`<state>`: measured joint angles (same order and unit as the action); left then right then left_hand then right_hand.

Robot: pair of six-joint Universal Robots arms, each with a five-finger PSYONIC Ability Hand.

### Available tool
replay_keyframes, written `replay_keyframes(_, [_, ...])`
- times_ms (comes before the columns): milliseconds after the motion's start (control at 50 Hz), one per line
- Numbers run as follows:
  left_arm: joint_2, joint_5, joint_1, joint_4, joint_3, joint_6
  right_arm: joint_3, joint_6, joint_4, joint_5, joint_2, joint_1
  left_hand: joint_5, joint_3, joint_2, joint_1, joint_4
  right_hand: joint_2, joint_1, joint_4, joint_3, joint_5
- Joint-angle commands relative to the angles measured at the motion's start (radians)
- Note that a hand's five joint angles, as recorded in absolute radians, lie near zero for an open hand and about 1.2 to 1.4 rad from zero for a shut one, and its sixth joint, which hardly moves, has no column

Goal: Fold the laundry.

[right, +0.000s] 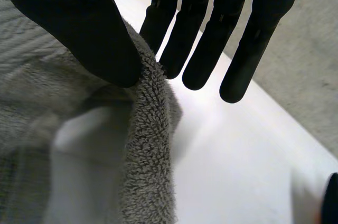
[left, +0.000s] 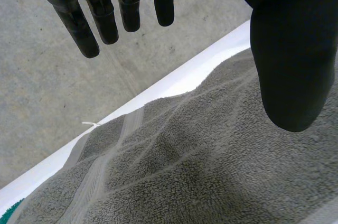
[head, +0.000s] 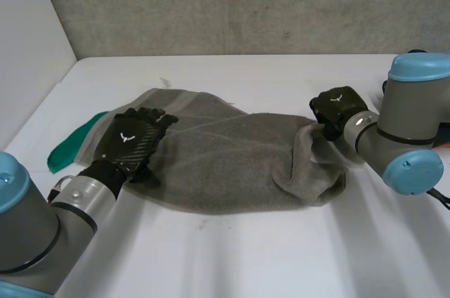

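well, the grey towel (head: 232, 157) lies spread but wrinkled in the middle of the white counter (head: 246, 256), its long side going from nine to three o'clock in the head view. its three o'clock end is rumpled and folded partly over itself, and a woven band crosses it near the nine o'clock end.

the left hand (head: 132, 142) is over the towel's nine o'clock part, palm down; i cannot tell if it touches the cloth. in the left wrist view its fingers (left: 79, 23) and thumb (left: 290, 60) are straight above the pile, so it is released and grasps nothing.

the right hand (head: 336, 108) is at the towel's two o'clock corner. in the right wrist view the towel's edge stands up between this hand's thumb and its nearest finger, which pinch it, so this hand is grasping the towel.

a green cloth (head: 70, 145) shows at nine o'clock of the towel, partly covered by it. a short white thread (left: 91, 124) lies on the counter just beside the towel's twelve o'clock edge. a grey concrete wall (head: 246, 3) closes the counter at twelve o'clock, and a white wall (head: 28, 45) stands at nine o'clock.
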<state>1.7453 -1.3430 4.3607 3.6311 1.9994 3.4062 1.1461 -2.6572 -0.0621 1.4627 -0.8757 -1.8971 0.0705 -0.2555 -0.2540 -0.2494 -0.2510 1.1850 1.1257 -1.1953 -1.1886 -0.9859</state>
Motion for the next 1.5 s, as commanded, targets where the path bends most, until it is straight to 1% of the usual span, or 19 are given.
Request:
replay_keyframes(20, [-0.047,-0.007,0.007,-0.124,-0.025,-0.002,-0.037,0.034,0.126,0.022,0.018,0.012,-0.017,0.027,0.026,0.021,0.023,0.211,0.271,-0.201,-0.208,-0.236])
replay_keyframes(120, [-0.058,-0.007,0.008,-0.146,-0.021,0.001,-0.089,0.034,0.356,-0.053,0.090,0.006,-0.040,0.051,0.049,0.045,0.046,0.211,0.271,-0.201,-0.208,-0.236])
replay_keyframes(180, [-0.055,-0.010,0.010,-0.140,-0.019,0.001,-0.126,0.036,0.438,-0.068,0.142,0.003,-0.061,0.071,0.070,0.065,0.067,0.211,0.271,-0.201,-0.208,-0.236])
replay_keyframes(200, [-0.055,-0.015,0.011,-0.138,-0.017,0.001,-0.153,0.040,0.458,-0.065,0.177,0.001,-0.061,0.071,0.070,0.065,0.067,0.130,0.189,-0.119,-0.126,-0.154])
replay_keyframes(240, [-0.053,-0.019,0.014,-0.137,-0.017,0.002,-0.181,0.055,0.440,-0.056,0.205,0.004,-0.067,0.077,0.076,0.071,0.073,-0.496,-0.437,0.507,0.500,0.472])
replay_keyframes(280, [-0.058,-0.028,0.022,-0.137,-0.017,0.002,-0.206,0.094,0.372,-0.029,0.224,0.001,-0.070,0.081,0.079,0.075,0.076,-1.010,-0.951,1.021,1.014,0.986])
replay_keyframes(420, [-0.070,-0.035,0.069,-0.144,-0.024,0.004,-0.138,0.094,0.159,-0.009,0.121,0.010,-0.070,0.081,0.079,0.075,0.076,-1.010,-0.951,1.021,1.014,0.986])
replay_keyframes(540, [-0.084,-0.024,0.161,-0.163,-0.057,0.010,0.075,0.072,0.013,-0.031,-0.136,0.046,-0.070,0.081,0.079,0.075,0.076,-1.010,-0.951,1.021,1.014,0.986])
replay_keyframes(580, [-0.079,-0.013,0.204,-0.190,-0.079,0.018,0.159,0.075,-0.028,-0.059,-0.230,0.062,-0.070,0.081,0.079,0.075,0.076,-0.850,-0.791,0.861,0.854,0.826])
replay_keyframes(640, [-0.057,0.011,0.267,-0.259,-0.120,0.048,0.260,0.083,-0.097,-0.113,-0.301,0.088,-0.070,0.081,0.079,0.075,0.076,-0.671,-0.611,0.681,0.674,0.646])
replay_keyframes(720, [0.022,0.056,0.344,-0.356,-0.187,0.119,0.358,0.100,-0.188,-0.163,-0.335,0.099,-0.014,0.025,0.023,0.019,0.020,-0.462,-0.403,0.472,0.466,0.438])
replay_keyframes(800, [0.111,0.093,0.393,-0.446,-0.247,0.208,0.435,0.134,-0.229,-0.190,-0.338,0.098,0.024,-0.014,-0.015,-0.020,-0.018,-0.341,-0.282,0.352,0.345,0.317])
replay_keyframes(920, [0.197,0.120,0.422,-0.488,-0.303,0.309,0.495,0.134,-0.151,-0.197,-0.318,0.078,0.013,-0.002,-0.004,-0.008,-0.007,-0.350,-0.290,0.360,0.353,0.325])
replay_keyframes(1060, [0.226,0.113,0.416,-0.424,-0.320,0.291,0.515,0.091,0.030,-0.187,-0.256,0.046,-0.011,0.022,0.020,0.015,0.017,-0.629,-0.569,0.639,0.632,0.604])
replay_keyframes(1180, [0.243,0.096,0.399,-0.316,-0.320,0.278,0.515,0.089,0.145,-0.157,-0.204,0.030,-0.005,0.016,0.014,0.010,0.011,-0.635,-0.575,0.645,0.638,0.610])
replay_keyframes(1300, [0.276,0.087,0.395,-0.293,-0.340,0.288,0.508,0.102,0.217,-0.148,-0.171,0.024,0.004,0.007,0.005,0.001,0.002,-0.620,-0.561,0.630,0.624,0.595])
replay_keyframes(1400, [0.304,0.085,0.398,-0.293,-0.363,0.304,0.494,0.128,0.261,-0.144,-0.141,0.024,0.021,-0.011,-0.012,-0.017,-0.015,-0.558,-0.499,0.569,0.562,0.534])
replay_keyframes(1460, [0.321,0.084,0.395,-0.293,-0.375,0.312,0.478,0.143,0.294,-0.136,-0.120,0.029,0.053,-0.043,-0.044,-0.049,-0.047,-0.356,-0.297,0.367,0.360,0.332])
replay_keyframes(1500, [0.332,0.084,0.393,-0.292,-0.378,0.315,0.469,0.146,0.317,-0.134,-0.111,0.032,0.106,-0.096,-0.097,-0.102,-0.100,-0.107,-0.048,0.118,0.111,0.083])
